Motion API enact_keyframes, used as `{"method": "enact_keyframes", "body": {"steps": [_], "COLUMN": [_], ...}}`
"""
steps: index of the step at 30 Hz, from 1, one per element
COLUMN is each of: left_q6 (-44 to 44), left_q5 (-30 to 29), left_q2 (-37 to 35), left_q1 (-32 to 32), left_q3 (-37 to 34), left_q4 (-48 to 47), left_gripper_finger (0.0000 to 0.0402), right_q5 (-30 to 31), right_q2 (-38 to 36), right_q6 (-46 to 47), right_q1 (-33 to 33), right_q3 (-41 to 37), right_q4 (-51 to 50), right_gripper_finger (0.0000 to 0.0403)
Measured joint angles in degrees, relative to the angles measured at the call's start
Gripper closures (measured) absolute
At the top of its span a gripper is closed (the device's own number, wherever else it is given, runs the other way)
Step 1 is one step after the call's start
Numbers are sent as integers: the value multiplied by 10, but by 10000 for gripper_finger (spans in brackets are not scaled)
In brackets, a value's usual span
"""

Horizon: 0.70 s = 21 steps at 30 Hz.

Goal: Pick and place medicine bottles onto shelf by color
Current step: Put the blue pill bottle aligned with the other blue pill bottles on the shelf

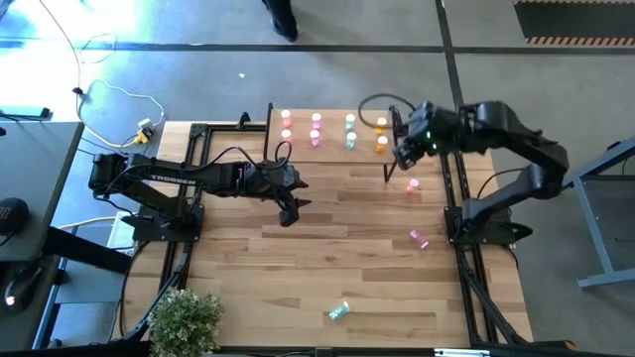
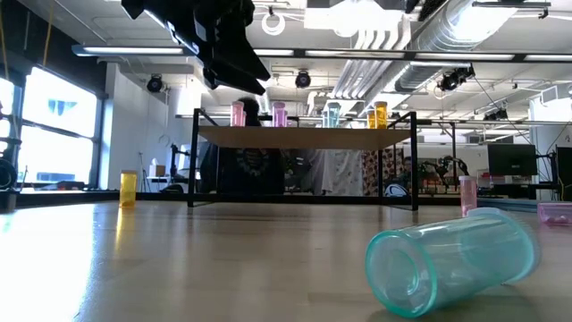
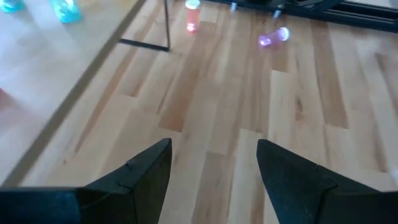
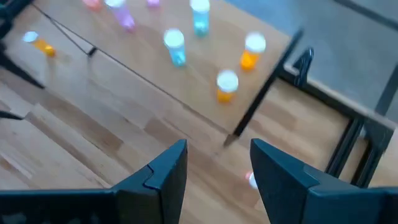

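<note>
High view: right gripper (image 1: 401, 157), jaws parted and empty, was held above a pink bottle (image 1: 413, 184) — judged light, slippery, best pinched mid-body; left gripper (image 1: 288, 213) likewise unclenched.

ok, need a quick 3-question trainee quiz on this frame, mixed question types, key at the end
1. True or false: the teal bottle near the table's front edge stands upright.
2. Multiple choice: the right gripper hovers over (A) the potted plant, (B) the shelf's right end near the orange bottles, (C) the table's front edge.
3. Fill in: the left gripper hangs over bare table with its jaws ____ and nothing between them.

Key: 1 false, it lies on its side. 2 B. 3 open.
</note>
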Motion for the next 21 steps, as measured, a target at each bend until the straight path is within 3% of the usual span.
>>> {"method": "enact_keyframes", "body": {"steps": [10, 16, 21], "left_q6": [-96, -110, -160], "left_q5": [40, 35, 1], "left_q2": [0, 0, 0], "left_q1": [-31, -99, -158], "left_q3": [0, 0, 0], "left_q4": [0, 9, 29], "left_gripper_finger": [174, 174, 174], "right_q5": [9, 8, 9], "right_q2": [-72, -72, -66], "right_q6": [230, 307, 306], "right_q1": [119, 176, 200], "right_q3": [-194, -227, -230], "right_q4": [66, 97, 119], "right_gripper_finger": [235, 235, 235]}}
